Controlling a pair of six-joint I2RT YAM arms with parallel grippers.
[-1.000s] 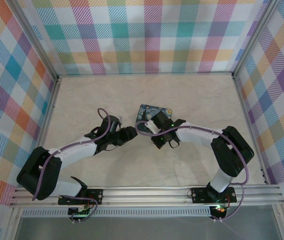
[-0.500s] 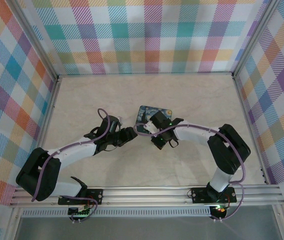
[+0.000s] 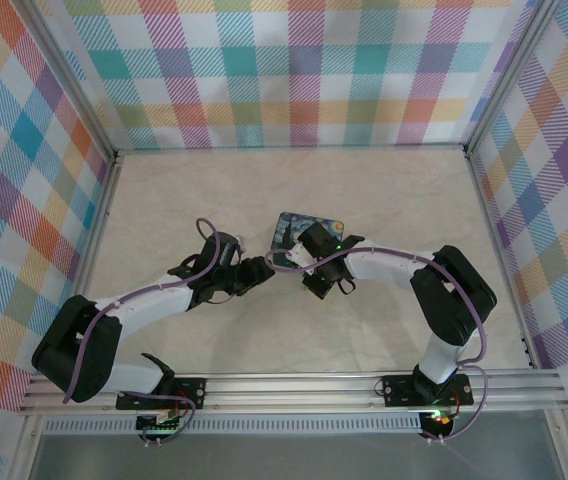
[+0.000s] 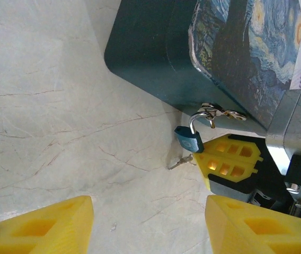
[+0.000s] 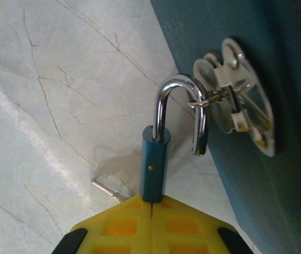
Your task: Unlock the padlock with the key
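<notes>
Right wrist: blue padlock [image 5: 153, 159], one shackle leg free, hangs from the tin [image 5: 277, 63] hasp. Thin silvery key [image 5: 108, 190] juts out beside the right hand [image 5: 151, 211], which is pressed together. Left hand [image 4: 148, 214] spread.

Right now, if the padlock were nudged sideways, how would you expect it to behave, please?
The padlock is hooked through the hasp by its shackle, so it would probably swing, not slide. One shackle end looks free of the body, so it might slip off the hasp. It looks like solid metal: likely stiff and heavy for its size.
</notes>
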